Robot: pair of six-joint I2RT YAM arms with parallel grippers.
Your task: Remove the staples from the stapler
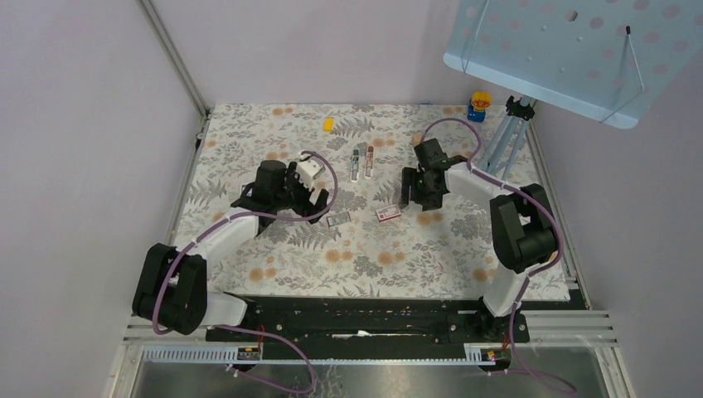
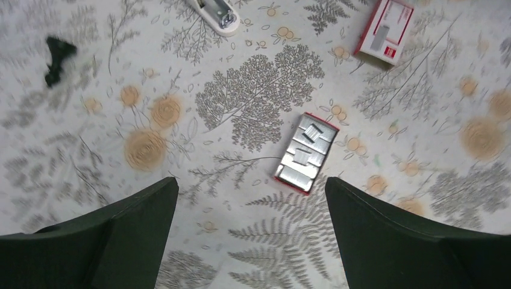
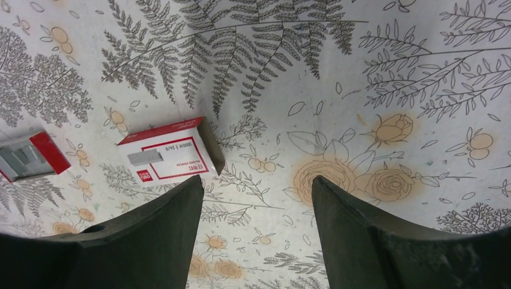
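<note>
The stapler (image 1: 362, 162) lies on the flowered cloth at the back middle; its white and metal end shows at the top of the left wrist view (image 2: 217, 13). A red tray of staple strips (image 2: 306, 152) lies just ahead of my left gripper (image 2: 250, 183), which is open and empty above the cloth. A white and red staple box (image 3: 172, 153) lies ahead and left of my right gripper (image 3: 257, 180), which is also open over bare cloth with nothing between its fingers. From above, the tray (image 1: 337, 220) and box (image 1: 388, 213) sit between the two grippers.
A small yellow object (image 1: 328, 124) lies at the back of the cloth. A tripod (image 1: 507, 141) and a yellow and blue item (image 1: 478, 105) stand at the back right. A small black object (image 2: 55, 57) lies left of the stapler in the left wrist view.
</note>
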